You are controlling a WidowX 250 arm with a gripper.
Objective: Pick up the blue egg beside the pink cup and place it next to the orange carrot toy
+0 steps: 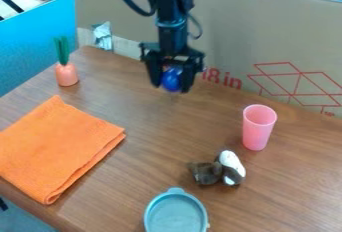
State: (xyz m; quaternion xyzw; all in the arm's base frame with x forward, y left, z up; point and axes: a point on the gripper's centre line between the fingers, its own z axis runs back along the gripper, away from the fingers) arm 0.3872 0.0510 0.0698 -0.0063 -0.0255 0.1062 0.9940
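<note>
You have a blue ball (pixel 172 79) pinched between the two fingers of your black hand (pixel 172 86), held up over the far part of the brown tabletop (pixel 160 141), a little above the middle of your view. The fingers stand on either side of the ball and point down.

Off to the right and nearer you, a pink cup (pixel 258 128) stands upright. Nearer still, below the cup and to its left in your view, you have a small brown and white object (pixel 230 167) lying on the wood; you can't tell just what it is. Close to the near edge of your view sits a round blue-grey dish (pixel 176 216) with a small tab on its far rim.

To the left lies a folded orange cloth (pixel 57 148), well apart from the dish. Beyond it, near the far left edge, you see an orange toy carrot (pixel 66 74) upright, its green top pointing up. Behind everything stands a cardboard panel (pixel 227 31) with red print, and at the left, a blue panel (pixel 37 41).
</note>
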